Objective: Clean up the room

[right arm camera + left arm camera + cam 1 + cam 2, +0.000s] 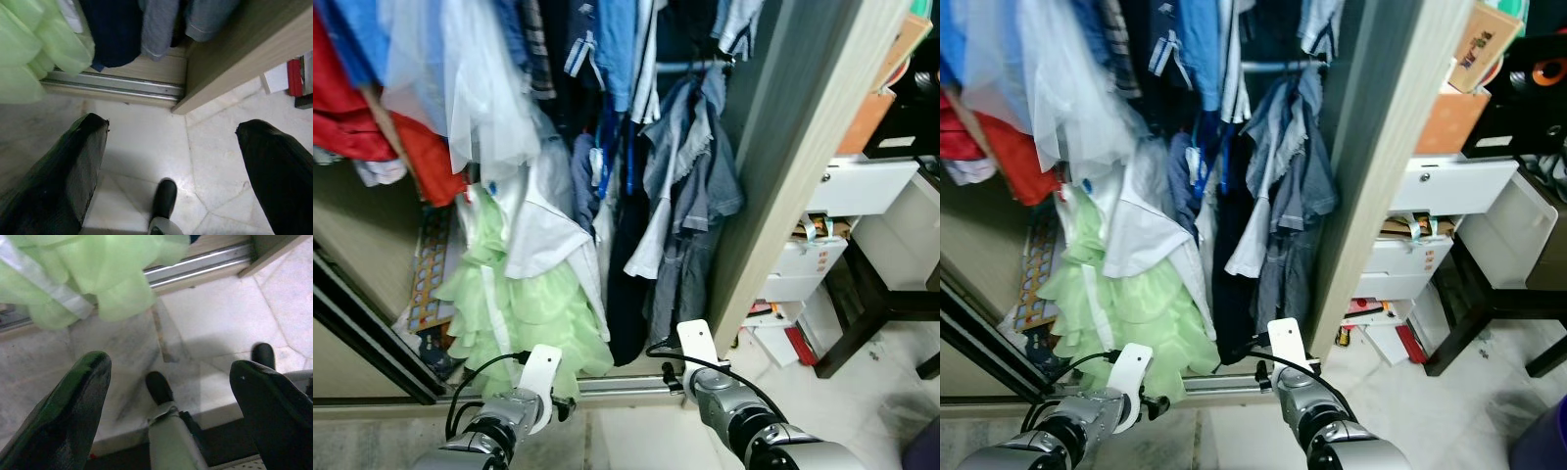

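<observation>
I face an open wardrobe packed with hanging clothes: a light green ruffled dress [524, 304], grey-blue shirts [695, 186], a dark navy garment [626, 284], a red garment [372, 117] and a sheer white one [480, 88]. Both arms [509, 411] [724, 397] are low in front of the wardrobe's metal floor track [617, 385]. My left gripper [168, 367] is open over the marble floor, just below the green dress's hem [98, 269]. My right gripper [172, 125] is open over the floor near the track [112, 85], with nothing between its fingers.
The wardrobe's wooden side panel [793, 157] stands to the right. Beyond it are white drawers [803, 264], small items on the floor [798, 345] and a dark furniture leg [871, 304]. A sliding door frame [362, 333] runs along the left. My black feet [159, 387] [164, 196] stand below the grippers.
</observation>
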{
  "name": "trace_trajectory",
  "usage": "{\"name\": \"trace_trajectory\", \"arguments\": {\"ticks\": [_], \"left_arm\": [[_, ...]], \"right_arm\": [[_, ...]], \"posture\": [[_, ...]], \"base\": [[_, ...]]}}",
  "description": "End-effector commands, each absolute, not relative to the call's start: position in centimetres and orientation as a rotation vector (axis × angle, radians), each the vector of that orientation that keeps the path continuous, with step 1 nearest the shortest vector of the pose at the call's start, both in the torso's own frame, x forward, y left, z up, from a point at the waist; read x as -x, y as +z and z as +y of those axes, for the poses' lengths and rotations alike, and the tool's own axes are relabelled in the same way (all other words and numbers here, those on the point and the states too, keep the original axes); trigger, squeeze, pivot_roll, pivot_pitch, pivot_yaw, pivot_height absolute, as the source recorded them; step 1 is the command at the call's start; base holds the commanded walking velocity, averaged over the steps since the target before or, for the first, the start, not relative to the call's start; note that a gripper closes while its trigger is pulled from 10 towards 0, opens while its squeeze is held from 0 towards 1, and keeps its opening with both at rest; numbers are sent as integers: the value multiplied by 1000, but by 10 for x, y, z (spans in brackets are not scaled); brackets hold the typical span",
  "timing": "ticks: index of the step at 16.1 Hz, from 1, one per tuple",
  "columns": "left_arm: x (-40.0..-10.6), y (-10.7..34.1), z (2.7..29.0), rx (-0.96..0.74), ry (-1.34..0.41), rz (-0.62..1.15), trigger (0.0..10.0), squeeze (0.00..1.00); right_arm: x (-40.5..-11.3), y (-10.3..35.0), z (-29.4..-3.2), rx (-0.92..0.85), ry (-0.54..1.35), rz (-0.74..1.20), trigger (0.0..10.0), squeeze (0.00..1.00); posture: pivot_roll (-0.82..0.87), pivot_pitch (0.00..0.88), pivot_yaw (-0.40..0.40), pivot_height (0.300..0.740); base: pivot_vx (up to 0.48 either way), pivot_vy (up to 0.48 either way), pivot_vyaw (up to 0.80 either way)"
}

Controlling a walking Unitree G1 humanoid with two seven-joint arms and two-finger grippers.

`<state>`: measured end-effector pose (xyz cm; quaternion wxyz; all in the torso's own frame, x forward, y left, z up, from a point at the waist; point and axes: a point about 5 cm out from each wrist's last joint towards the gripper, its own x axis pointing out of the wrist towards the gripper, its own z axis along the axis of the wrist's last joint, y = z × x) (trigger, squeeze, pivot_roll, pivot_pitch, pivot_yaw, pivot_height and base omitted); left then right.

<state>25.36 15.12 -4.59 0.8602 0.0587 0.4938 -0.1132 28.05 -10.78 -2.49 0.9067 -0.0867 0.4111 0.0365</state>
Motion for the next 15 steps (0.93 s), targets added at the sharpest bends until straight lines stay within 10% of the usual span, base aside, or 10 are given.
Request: {"name": "trace_trajectory", "arguments": {"ticks": [1, 15], "left_arm": [[-260, -42, 152, -133, -231, 1013, 10000, 0], [-262, -40, 151, -126, -233, 1003, 10000, 0]], "right_arm": [[-284, -22, -106, 181, 82, 835, 10000, 0], [-285, -21, -105, 192, 94, 828, 10000, 0]], "posture": [[-143, 0, 34, 740], [-142, 0, 35, 740]], "base": [[0, 0, 0], [252, 0, 0]]}}
